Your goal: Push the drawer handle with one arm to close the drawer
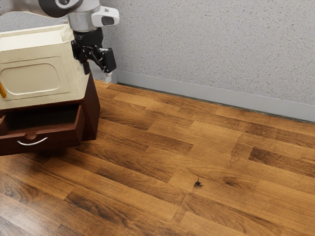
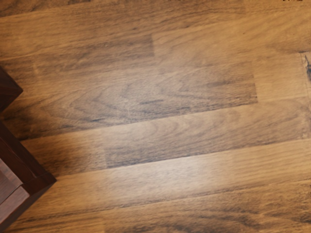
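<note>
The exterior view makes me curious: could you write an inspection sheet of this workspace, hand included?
Surface: brown wood-plank floor, with a small dark mark.
Job's things: dark reddish-brown wooden drawer standing open from its matching cabinet; curved silver handle on its front.
Clutter: cream, box-like object with a recessed panel, on the cabinet.
Hand: black two-fingered hand, open, empty, away from the handle.
Cables: nothing seen.
Surroundings: speckled grey wall, pale grey skirting board.

A pale baseboard divides the speckled grey wall from the wood floor.
</note>
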Tool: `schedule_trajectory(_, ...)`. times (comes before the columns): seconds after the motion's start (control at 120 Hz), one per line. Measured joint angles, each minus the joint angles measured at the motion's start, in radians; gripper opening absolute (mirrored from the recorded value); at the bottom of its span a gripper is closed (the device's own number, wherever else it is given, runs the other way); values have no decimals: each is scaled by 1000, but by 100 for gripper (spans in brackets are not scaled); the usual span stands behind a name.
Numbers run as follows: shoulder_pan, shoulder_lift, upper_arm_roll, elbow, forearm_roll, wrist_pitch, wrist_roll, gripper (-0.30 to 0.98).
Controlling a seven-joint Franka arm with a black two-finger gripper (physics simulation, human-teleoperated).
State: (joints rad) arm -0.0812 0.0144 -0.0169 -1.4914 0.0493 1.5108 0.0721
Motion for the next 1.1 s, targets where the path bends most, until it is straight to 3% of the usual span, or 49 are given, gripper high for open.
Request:
schedule_trajectory(0.15,-10,-7,5,-17,0,17,14,68)
schedule_trajectory(0.225,-1,-93,6,-136,0,22,2,68)
schedule_trajectory(0.35,189,-254,6,-371,-3,28,-36,68)
schedule_trajectory(0.508,213,-290,35,-500,-2,67,-96,26)
schedule_trajectory(0.633,280,-383,66,-725,11,214,-142,7)
schedule_trajectory(0.9,343,-419,132,-974,24,495,-248,-6)
schedule_trajectory(1.1,367,-379,138,-1031,48,667,-301,-9)
